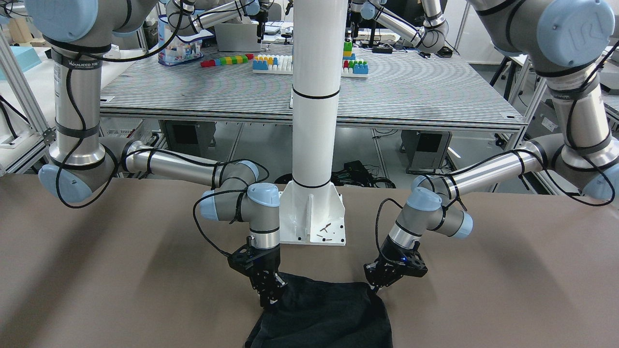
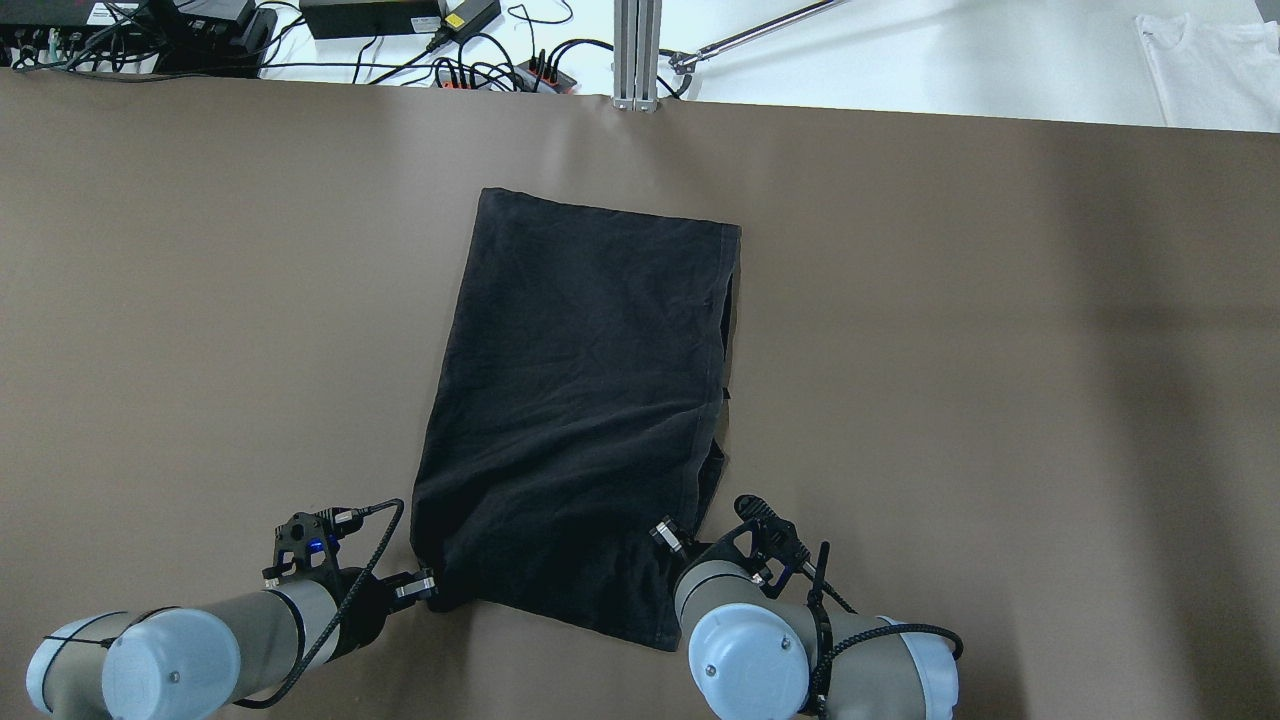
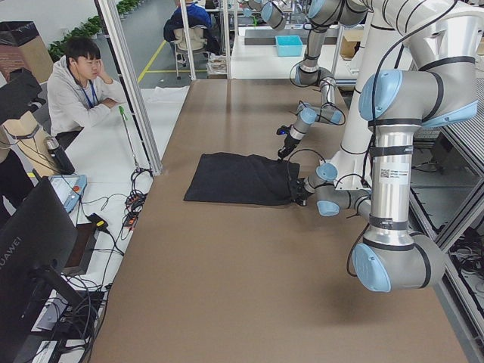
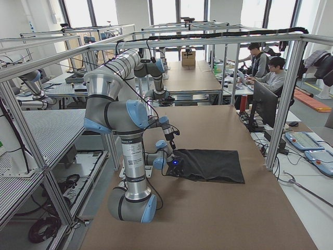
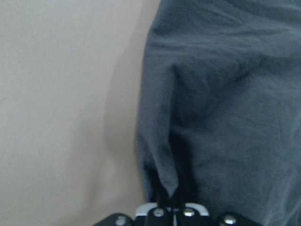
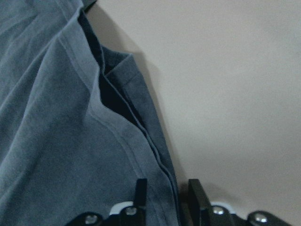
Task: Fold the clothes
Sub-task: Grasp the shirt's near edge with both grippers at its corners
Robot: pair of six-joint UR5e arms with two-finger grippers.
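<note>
The black cloth (image 2: 580, 400) lies mostly flat on the brown table, long side running away from me. It also shows in the front view (image 1: 324, 314). My left gripper (image 2: 428, 590) is at the cloth's near left corner and is shut on a pinched fold of it, seen in the left wrist view (image 5: 171, 200). My right gripper (image 2: 668, 535) is at the cloth's near right edge. In the right wrist view, the layered hem (image 6: 160, 174) runs between its fingers (image 6: 197, 195), which are open around it. The near edge looks slightly raised between both grippers.
The white pillar's base (image 1: 314, 217) stands just behind the cloth's near edge. The brown table (image 2: 200, 300) extends bare on both sides. Cables and power supplies (image 2: 400, 30) and a white garment (image 2: 1210, 60) lie past the far edge. People sit beyond the table.
</note>
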